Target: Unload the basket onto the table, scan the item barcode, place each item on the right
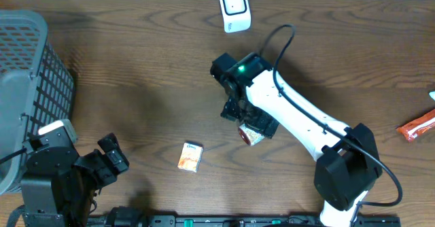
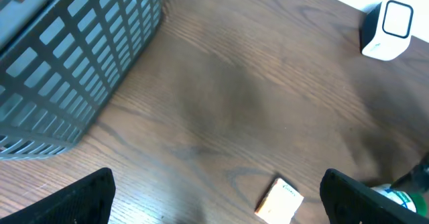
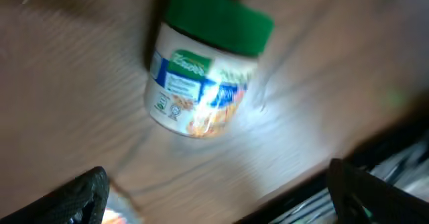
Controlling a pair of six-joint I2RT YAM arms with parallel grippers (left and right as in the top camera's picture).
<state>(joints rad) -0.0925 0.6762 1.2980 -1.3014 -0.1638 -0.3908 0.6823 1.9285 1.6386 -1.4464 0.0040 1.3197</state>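
Dark wood worktop carries a white scanner at 12 o'clock and a grey basket at 9 o'clock. Just off centre toward 4 o'clock, the green-lidded jar lies blurred on the wood under the right claw, whose fingers stand wide apart, gripping nothing. At 7 o'clock the left claw gapes wide, holding nothing, with a small box nearby.

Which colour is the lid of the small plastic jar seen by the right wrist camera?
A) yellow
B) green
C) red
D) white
B, since the small plastic jar with the blue-and-white label carries a green lid in the right wrist view.
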